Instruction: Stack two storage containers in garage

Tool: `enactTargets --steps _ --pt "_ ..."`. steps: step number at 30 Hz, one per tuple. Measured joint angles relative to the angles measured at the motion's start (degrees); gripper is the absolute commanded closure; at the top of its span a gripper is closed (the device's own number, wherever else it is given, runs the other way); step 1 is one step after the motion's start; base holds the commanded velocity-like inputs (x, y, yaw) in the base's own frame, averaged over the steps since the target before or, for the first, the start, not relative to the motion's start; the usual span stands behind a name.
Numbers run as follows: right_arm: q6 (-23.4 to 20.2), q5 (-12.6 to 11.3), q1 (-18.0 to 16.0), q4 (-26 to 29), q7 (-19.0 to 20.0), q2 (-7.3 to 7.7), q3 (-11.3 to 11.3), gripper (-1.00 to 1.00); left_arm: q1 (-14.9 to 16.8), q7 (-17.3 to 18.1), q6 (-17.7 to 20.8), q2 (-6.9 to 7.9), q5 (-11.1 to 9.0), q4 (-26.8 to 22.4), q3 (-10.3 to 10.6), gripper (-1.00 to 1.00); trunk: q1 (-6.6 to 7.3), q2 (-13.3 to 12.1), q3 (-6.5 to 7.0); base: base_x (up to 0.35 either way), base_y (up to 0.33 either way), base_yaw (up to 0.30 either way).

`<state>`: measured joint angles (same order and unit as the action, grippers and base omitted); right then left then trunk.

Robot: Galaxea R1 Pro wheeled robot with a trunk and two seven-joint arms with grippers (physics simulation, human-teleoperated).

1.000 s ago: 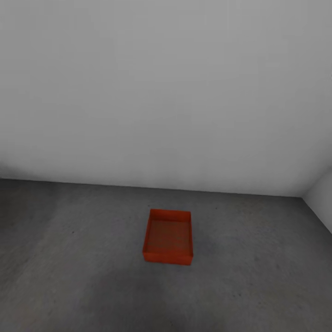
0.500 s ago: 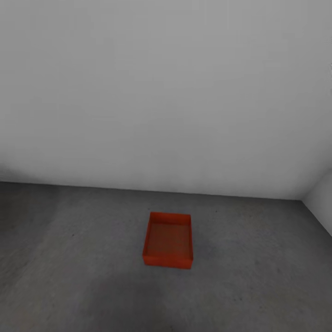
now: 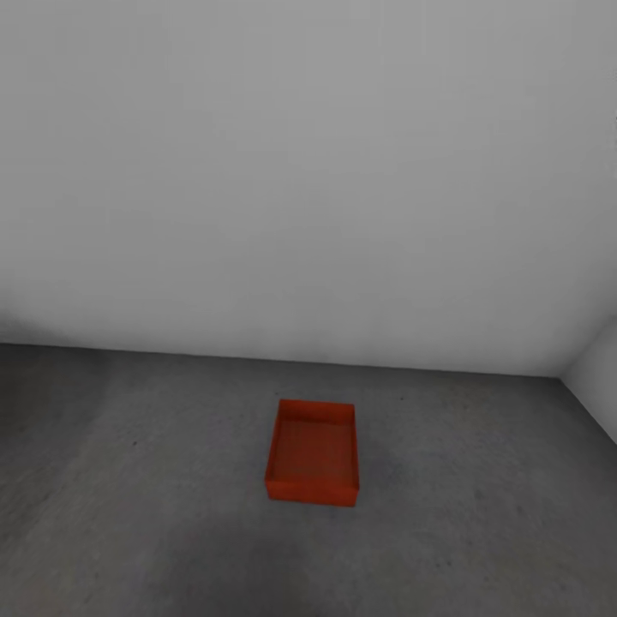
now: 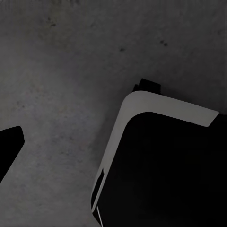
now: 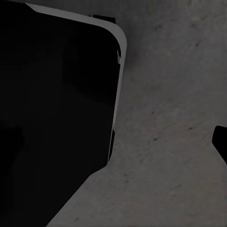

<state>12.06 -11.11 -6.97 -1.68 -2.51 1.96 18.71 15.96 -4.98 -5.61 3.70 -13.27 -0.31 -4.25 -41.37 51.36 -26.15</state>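
Container [image 3: 312, 452] sat alone on the grey floor [image 3: 128, 514], just before the white wall [image 3: 308, 171], its open top up. Against a second earlier, it showed slightly lower as the camera shifted. Whether either gripper was spread or pressed together could not be told.

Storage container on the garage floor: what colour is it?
Orange-red storage container, clearest in the head view.

Illumination is dim, diffuse and even, with no glare. The white wall [image 3: 308, 171] grades softly grey. A faint shadow darkens the floor [image 3: 480, 531] near the lower edge. Both wrist views are underexposed (dark masses possibly robot bodywork) and slightly soft.
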Motion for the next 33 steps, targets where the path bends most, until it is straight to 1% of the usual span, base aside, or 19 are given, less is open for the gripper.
enactTargets --steps 33 --pt "0.00 0.01 0.00 0.01 0.01 -0.04 -0.04 -1.00 0.00 0.00 0.00 0.00 0.00 0.00 0.00 -1.00 0.00 0.00 2.95 0.000 0.000 0.000"
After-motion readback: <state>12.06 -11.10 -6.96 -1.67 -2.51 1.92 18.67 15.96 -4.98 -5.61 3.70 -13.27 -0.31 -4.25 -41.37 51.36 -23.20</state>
